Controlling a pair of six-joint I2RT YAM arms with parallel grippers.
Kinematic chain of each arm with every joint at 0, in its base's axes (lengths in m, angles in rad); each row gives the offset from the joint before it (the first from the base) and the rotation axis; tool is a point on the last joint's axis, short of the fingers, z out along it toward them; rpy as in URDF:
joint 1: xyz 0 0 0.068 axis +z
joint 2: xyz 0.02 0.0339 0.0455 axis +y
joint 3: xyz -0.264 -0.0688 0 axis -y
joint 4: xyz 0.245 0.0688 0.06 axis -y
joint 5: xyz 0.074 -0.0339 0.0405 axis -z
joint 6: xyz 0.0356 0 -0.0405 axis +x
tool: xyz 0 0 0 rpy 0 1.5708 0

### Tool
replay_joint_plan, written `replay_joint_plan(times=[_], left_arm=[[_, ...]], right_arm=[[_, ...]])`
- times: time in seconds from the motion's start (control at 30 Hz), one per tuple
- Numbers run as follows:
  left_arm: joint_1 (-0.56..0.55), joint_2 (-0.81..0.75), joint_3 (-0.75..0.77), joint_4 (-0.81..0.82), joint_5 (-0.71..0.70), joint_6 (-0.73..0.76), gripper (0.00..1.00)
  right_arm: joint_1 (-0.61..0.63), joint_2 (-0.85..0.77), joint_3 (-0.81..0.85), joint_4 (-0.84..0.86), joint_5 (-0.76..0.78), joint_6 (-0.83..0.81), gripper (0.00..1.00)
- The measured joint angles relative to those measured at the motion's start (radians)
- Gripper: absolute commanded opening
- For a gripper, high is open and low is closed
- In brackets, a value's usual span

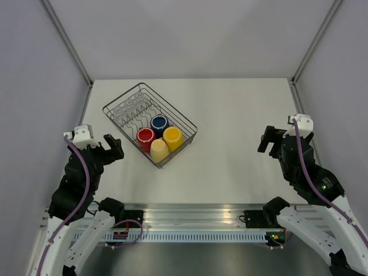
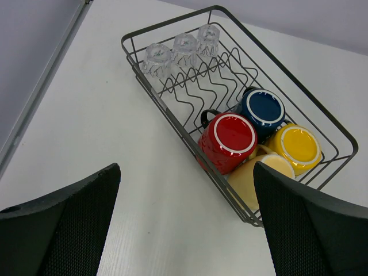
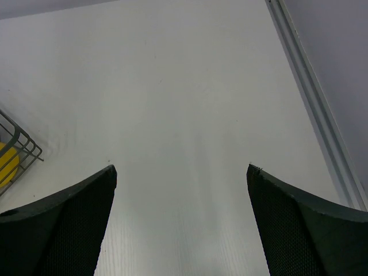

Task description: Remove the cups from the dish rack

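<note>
Wire dish rack point(image 2: 169, 23), glossy mugs point(image 2: 233, 135), faceted glass tumblers point(image 2: 185, 46), left claw point(image 2: 187, 169) spread, right claw point(image 3: 181, 169) spread

Right wrist view's left edge cuts the rectangular dark wire dish rack point(image 3: 17, 138) to a corner and an orange-yellow mug point(image 3: 4, 164) to a sliver; a finger point(image 2: 310, 230) of the left hand point(image 2: 187, 169) partly hides the pale cream-yellow mug point(image 2: 246, 185).

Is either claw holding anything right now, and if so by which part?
Nothing is held. The left claw and the right claw both stand open and empty.
</note>
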Motion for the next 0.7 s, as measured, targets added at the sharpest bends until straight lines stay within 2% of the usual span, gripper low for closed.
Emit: replay_joint_plan(times=[0.23, 0.37, 0.7], left_arm=[[0.000, 0.010, 0.000, 0.002, 0.000, -0.012, 1.00], [0.000, 0.066, 0.011, -0.002, 0.000, -0.035, 1.00], [0.000, 0.437, 0.250, -0.035, -0.026, -0.182, 1.00]], right_arm=[[0.000, 0.002, 0.000, 0.000, 0.000, 0.000, 0.98], [0.000, 0.002, 0.000, 0.009, -0.025, -0.004, 0.98], [0.000, 0.005, 0.000, 0.069, -0.116, -0.004, 0.98]])
